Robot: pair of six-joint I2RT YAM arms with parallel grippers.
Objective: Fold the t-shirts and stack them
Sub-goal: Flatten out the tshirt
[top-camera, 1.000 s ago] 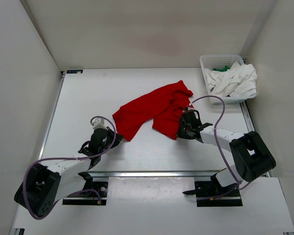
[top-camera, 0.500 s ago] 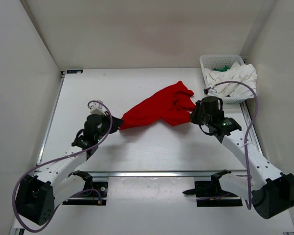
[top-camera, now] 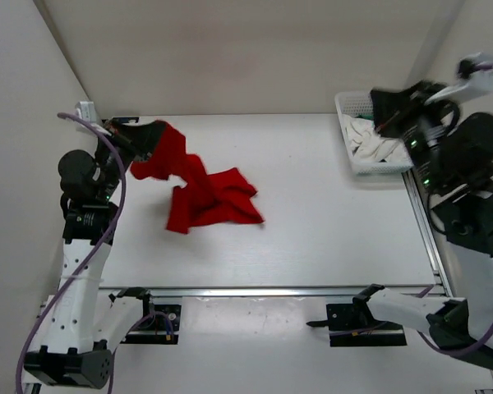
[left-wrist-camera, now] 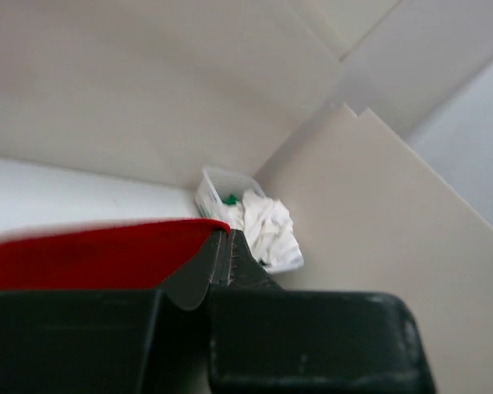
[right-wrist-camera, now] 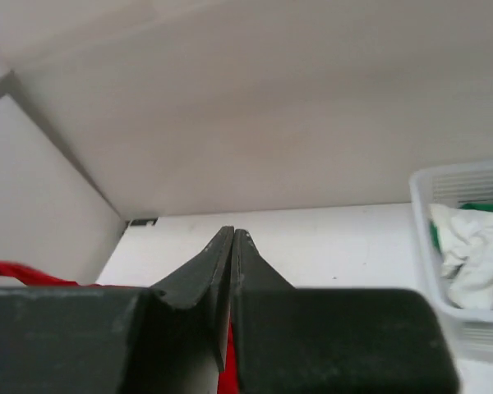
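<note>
Both arms share one build: white tubular links joined by bulky black motor housings. The white-and-black left arm (top-camera: 80, 271), at 9 o'clock in the overhead view, has a thin pale lilac cable (top-camera: 122, 185) looping beside it. The matching right arm (top-camera: 476, 238) is at 3 o'clock. Each is bolted to a flat black mounting plate (top-camera: 140, 316) towards 6 o'clock. In the wrist views the jaws are matte black wedges tapering from a blocky black body to thin tips.

Overhead camera looks down on the table (top-camera: 337, 238); both raised wrist cameras share the basket (right-wrist-camera: 460, 185).
</note>
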